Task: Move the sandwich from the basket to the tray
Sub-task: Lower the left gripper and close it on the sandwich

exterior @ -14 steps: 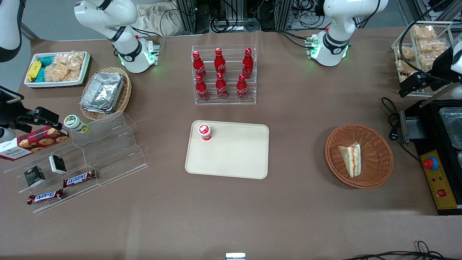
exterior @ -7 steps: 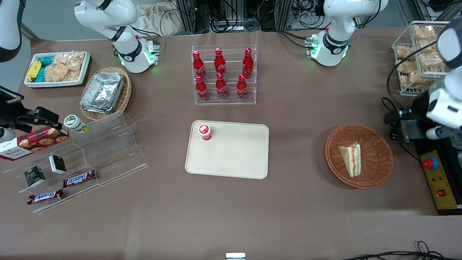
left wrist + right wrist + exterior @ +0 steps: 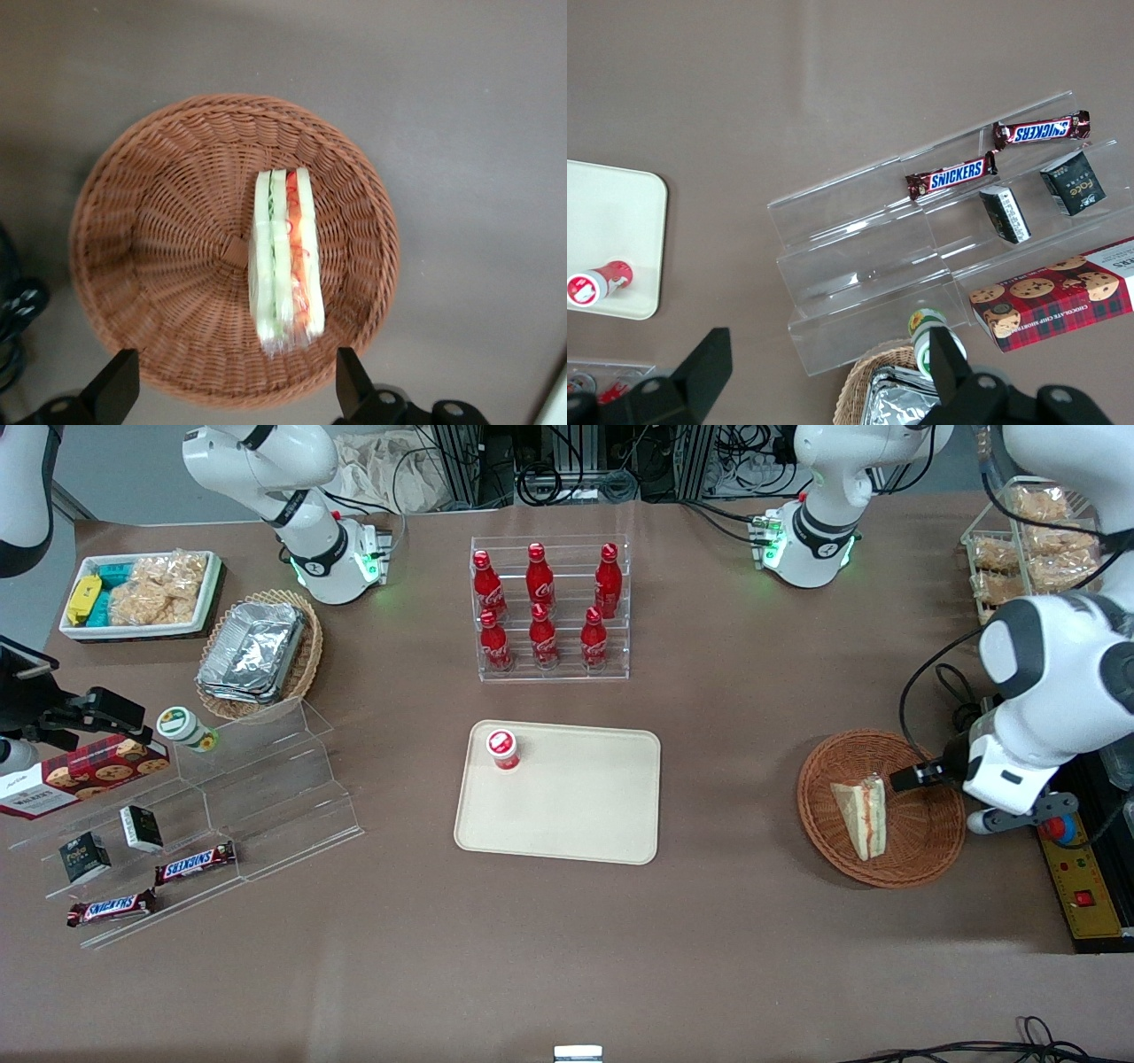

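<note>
The sandwich (image 3: 864,815), a pale wedge with a red and green stripe, lies in the reddish-brown wicker basket (image 3: 930,841) toward the working arm's end of the table. My left gripper (image 3: 912,778) hovers above the basket, beside the sandwich, not touching it. In the left wrist view the sandwich (image 3: 285,257) lies on edge in the basket (image 3: 159,230), and the gripper (image 3: 232,390) is open and empty, with its fingertips (image 3: 115,390) wide apart over the basket's rim. The beige tray (image 3: 585,806) lies at the table's middle.
A small red-capped bottle (image 3: 502,748) stands on a corner of the tray. A clear rack of red bottles (image 3: 545,611) stands farther from the camera than the tray. A black machine with a red button (image 3: 1059,828) sits beside the basket. A wire rack of snacks (image 3: 1032,540) stands farther back.
The left arm has swung in from the table's end and come down over the basket. The sandwich and basket have not moved.
</note>
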{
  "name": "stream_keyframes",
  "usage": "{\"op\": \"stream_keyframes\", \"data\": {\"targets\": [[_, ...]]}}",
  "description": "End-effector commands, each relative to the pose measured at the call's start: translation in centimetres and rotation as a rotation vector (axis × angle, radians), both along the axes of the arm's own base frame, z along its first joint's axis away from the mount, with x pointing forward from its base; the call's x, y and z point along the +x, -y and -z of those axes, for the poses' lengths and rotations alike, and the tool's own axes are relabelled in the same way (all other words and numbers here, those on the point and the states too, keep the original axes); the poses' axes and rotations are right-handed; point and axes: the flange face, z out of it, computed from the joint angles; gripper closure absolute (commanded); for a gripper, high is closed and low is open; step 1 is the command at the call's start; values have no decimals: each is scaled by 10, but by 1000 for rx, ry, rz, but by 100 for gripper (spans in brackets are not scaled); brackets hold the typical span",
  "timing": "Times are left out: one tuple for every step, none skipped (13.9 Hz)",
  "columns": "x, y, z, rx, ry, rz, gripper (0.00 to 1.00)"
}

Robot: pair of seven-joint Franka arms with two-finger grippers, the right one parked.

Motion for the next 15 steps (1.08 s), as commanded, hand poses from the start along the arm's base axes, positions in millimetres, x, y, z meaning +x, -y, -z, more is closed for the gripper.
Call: {"op": "stream_keyframes", "data": {"targets": [[-2,14,34,0,2,3,0],[-4,14,48,-1,11,2,0],[-7,15,64,-1,21,3,0],[-10,18,75,-1,31,8,0],[-13,19,86,-2,31,9,0],[-13,20,94,-2,34,10,0],[-13,25,101,-3,33,17,1],[-13,26,103,-5,37,19,7],[-13,26,103,-5,37,19,21],[-12,26,102,-5,39,17,36],[-12,26,100,-5,42,10,53],[-11,26,97,-5,45,-2,67],[-10,26,91,-5,50,-7,76],[-7,26,81,-5,69,-10,80],[-2,26,64,-5,90,-10,82]]}}
